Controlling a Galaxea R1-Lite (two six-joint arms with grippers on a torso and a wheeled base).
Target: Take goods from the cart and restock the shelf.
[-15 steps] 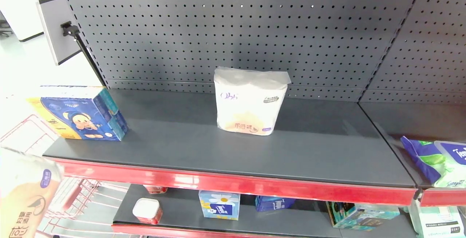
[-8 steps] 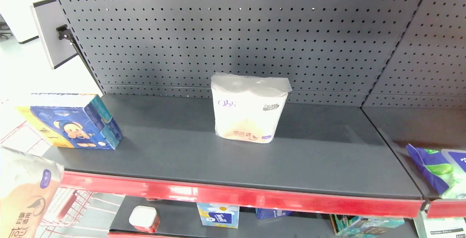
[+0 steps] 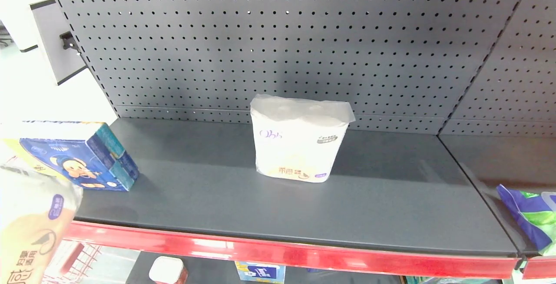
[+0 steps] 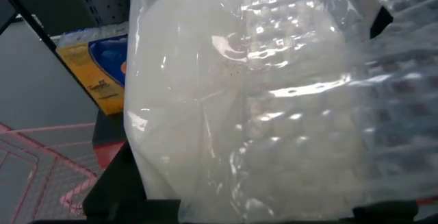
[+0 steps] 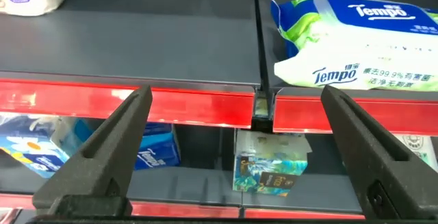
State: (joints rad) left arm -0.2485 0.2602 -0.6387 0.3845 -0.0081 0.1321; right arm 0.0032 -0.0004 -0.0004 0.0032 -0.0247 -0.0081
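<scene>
Right now my left claw (image 4: 243,107) is clenched on a plastic-wrapped tissue pack (image 3: 32,227). The film is pressed up close to my wrist camera, and my dark fingers (image 4: 113,186) show at its sides. From my head I see the pack hanging low on my left, in front of the shelf (image 3: 217,197) and its red front strip (image 3: 278,249), not resting on the board. Just beside it, lower down, is the red wire of the cart (image 3: 71,262).

On the board a white roll pack (image 3: 299,138) stands upright in the middle, close to the grey pegboard (image 3: 278,36) behind it. A blue box pack (image 3: 76,156) sits at the left end of the board, well apart from the roll pack and nearest to the pack I hold.

My right claw (image 5: 236,95) is released, its two fingers spread wide with nothing between them. It is level with the red strip, at the seam where this board meets the next one on my right. On that right-hand board a wet wipes pack (image 5: 356,32) lies near the front edge. On the lower shelf beneath are a blue-and-white tissue box (image 5: 27,148), a small blue pack (image 5: 154,148) and a green patterned box (image 5: 267,169). Further to my left there is a white-lidded tin (image 3: 167,271).
</scene>
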